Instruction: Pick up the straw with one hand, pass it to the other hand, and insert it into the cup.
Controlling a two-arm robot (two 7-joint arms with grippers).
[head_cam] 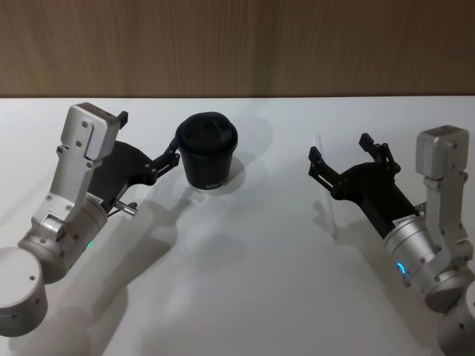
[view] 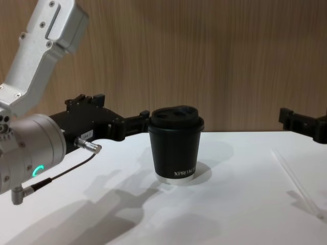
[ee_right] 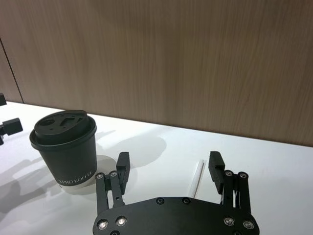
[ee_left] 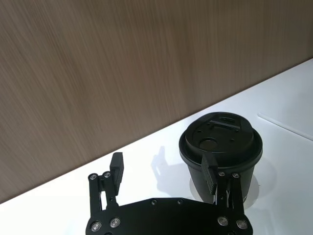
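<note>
The black lidded cup (head_cam: 208,159) stands upright at the middle back of the white table. My left gripper (head_cam: 147,136) is open just left of it, with one fingertip (ee_left: 210,174) against the cup's side (ee_left: 220,152) and nothing between the jaws. The thin translucent straw (head_cam: 327,189) lies flat on the table to the right. Above the straw's far part my right gripper (head_cam: 340,148) hovers open. In the right wrist view the straw (ee_right: 197,176) lies on the table between that gripper's (ee_right: 169,164) fingers. The chest view shows the cup (view: 176,145) and the straw (view: 299,184).
A wood-panelled wall (head_cam: 237,44) runs along the table's back edge. The white tabletop (head_cam: 245,282) stretches bare towards me between the two arms. A thin black cable (view: 66,171) hangs from my left wrist.
</note>
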